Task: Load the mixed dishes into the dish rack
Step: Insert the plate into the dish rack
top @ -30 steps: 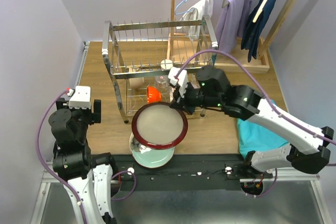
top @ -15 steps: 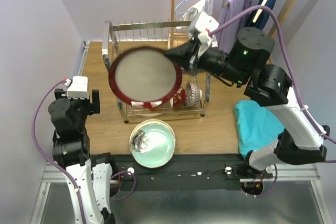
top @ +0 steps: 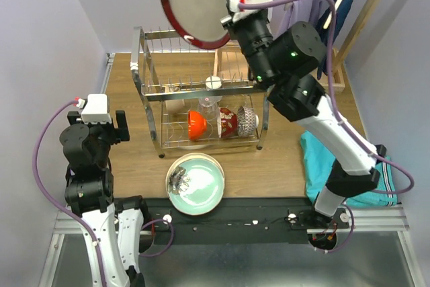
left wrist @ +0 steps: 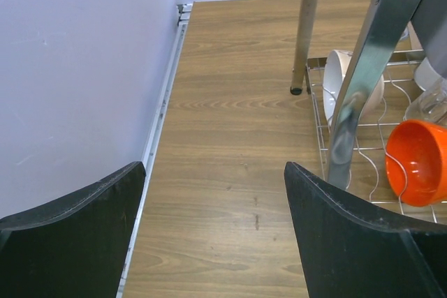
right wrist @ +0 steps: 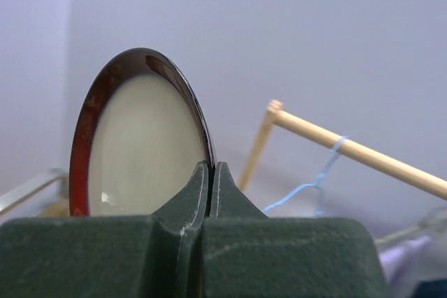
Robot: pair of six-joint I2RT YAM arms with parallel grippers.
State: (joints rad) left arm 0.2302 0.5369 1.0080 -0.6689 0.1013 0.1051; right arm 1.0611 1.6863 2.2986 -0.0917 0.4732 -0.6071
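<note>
One red-rimmed plate (top: pixel 193 3) sits pinched tight in the right gripper (top: pixel 227 13) above the rack (top: pixel 161 31), needing lowering between prongs, while the left gripper (left wrist: pixel 213 172) gapes wide, empty.

Up at the top centre of the overhead view, there's the dark-red-rimmed cream plate (top: pixel 195 5), tilted nearly on edge, above the dish rack and clear of it, its rim nipped tight in the right pincer (right wrist: pixel 211 172). The dish rack (top: pixel 195 92), chrome wire in two tiers, stands mid-frame on the table (top: pixel 282 159). Along its lower tier, left to right: beige cup (top: pixel 176 105), orange bowl (top: pixel 196 121) tipped on its side, clear glass (top: pixel 208 105) just behind, red-patterned bowl (top: pixel 227 121), blue-white patterned bowl (top: pixel 247 121). The pale green plate (top: pixel 201 189) lies flat on the table below the rack, bottom centre
</note>
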